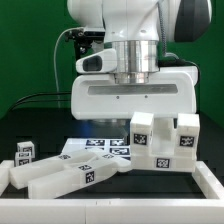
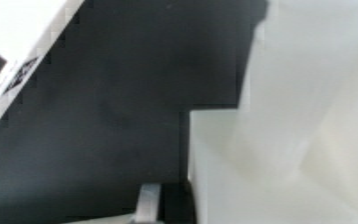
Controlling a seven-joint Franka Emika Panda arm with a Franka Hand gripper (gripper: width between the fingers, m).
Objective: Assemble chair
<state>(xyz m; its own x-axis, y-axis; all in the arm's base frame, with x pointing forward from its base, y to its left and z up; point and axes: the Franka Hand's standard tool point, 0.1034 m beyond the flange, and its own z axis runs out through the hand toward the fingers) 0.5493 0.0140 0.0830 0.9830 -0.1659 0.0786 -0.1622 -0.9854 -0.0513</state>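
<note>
The chair parts are white plastic pieces with black-and-white tags. A chunky block assembly stands at the exterior view's right. A long bar lies at the front left, with a small piece behind it. My gripper hangs over the block assembly's left top edge, its fingertips hidden behind it. In the wrist view a large white part fills one side, and one grey finger of my gripper shows right beside it. The jaws look shut, and nothing shows between them.
The marker board lies flat on the black table behind the loose parts; its edge also shows in the wrist view. A low white rim runs along the front and right of the work area. A green backdrop stands behind.
</note>
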